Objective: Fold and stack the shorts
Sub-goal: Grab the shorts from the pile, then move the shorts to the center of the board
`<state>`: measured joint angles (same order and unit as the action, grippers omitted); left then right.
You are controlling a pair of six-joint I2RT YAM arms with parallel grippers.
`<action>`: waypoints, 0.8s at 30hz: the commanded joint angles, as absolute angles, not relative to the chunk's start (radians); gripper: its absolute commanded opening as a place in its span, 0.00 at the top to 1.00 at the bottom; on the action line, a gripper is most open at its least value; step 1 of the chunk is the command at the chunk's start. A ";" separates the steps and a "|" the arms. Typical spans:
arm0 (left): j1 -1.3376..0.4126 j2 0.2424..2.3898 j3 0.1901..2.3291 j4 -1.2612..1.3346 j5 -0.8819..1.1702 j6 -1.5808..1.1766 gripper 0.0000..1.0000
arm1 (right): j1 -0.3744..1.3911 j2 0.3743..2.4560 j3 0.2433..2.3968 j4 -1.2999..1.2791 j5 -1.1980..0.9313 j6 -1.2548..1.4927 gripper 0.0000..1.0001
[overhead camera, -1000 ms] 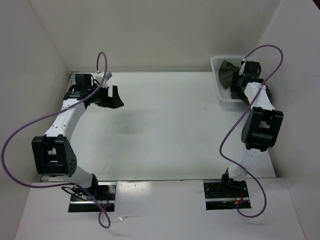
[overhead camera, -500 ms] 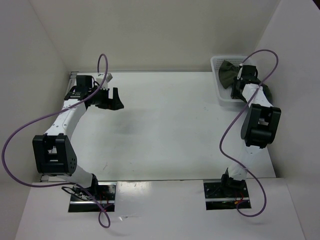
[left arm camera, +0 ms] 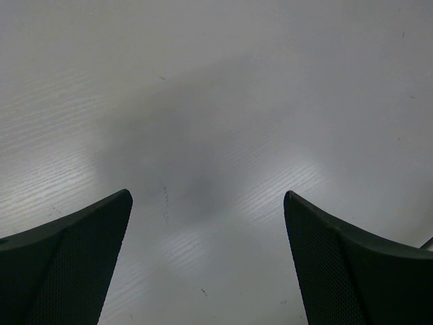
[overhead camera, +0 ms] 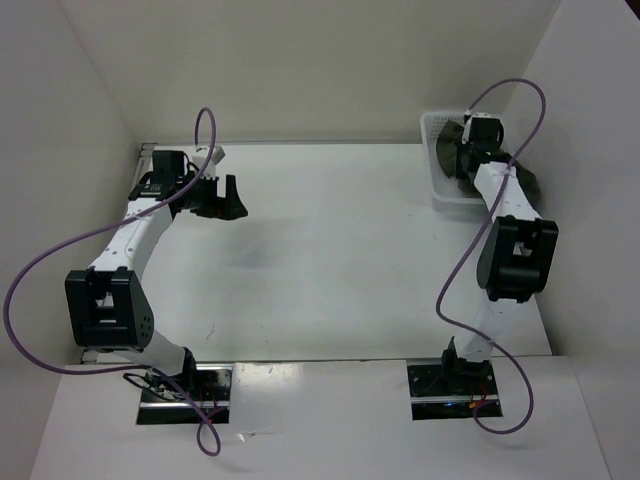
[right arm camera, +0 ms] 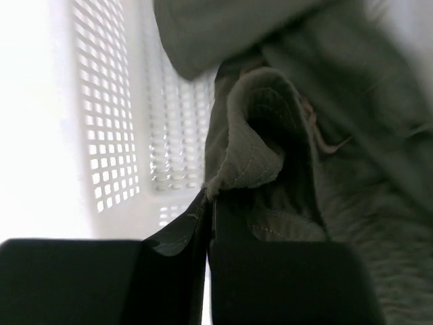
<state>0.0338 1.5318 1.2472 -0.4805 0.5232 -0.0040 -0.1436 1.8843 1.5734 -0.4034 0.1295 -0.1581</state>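
Observation:
The dark olive-green shorts [overhead camera: 452,150] lie bunched inside the white perforated basket [overhead camera: 436,190] at the back right of the table. My right gripper [overhead camera: 466,158] reaches down into that basket. In the right wrist view its jaws are pressed together on a folded edge of the shorts [right arm camera: 254,159], the gripper [right arm camera: 210,217] pinching the fabric next to the basket wall [right arm camera: 108,101]. My left gripper [overhead camera: 228,197] hovers over the bare table at the back left, open. In the left wrist view nothing lies between the wide-apart fingers [left arm camera: 81,244] of the left gripper [left arm camera: 206,203].
White walls close in the table on the left, back and right. The basket stands tight against the right wall. Purple cables loop off both arms. The table surface [overhead camera: 330,260] between the arms is bare white.
My right gripper has pushed further back into the basket and shut on the shorts' fabric. The left arm has stayed still.

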 commanded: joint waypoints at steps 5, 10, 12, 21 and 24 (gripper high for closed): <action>0.031 1.488 1.282 -0.413 0.563 0.000 0.01 | 0.012 1.585 1.696 -0.226 0.349 -0.107 1.00; 0.031 1.422 1.270 -0.380 0.541 0.000 0.01 | 0.021 1.540 1.979 -0.170 0.387 -0.107 1.00; 0.031 1.390 1.256 -0.362 0.541 0.000 0.01 | 0.041 1.549 2.101 -0.161 0.374 -0.133 1.00; 0.040 1.275 1.164 -0.353 0.551 0.000 0.01 | 0.196 1.612 2.394 -0.260 0.132 -0.101 1.00; 0.081 1.237 1.152 -0.344 0.551 0.000 0.01 | 0.256 1.695 2.535 -0.310 -0.018 -0.031 1.00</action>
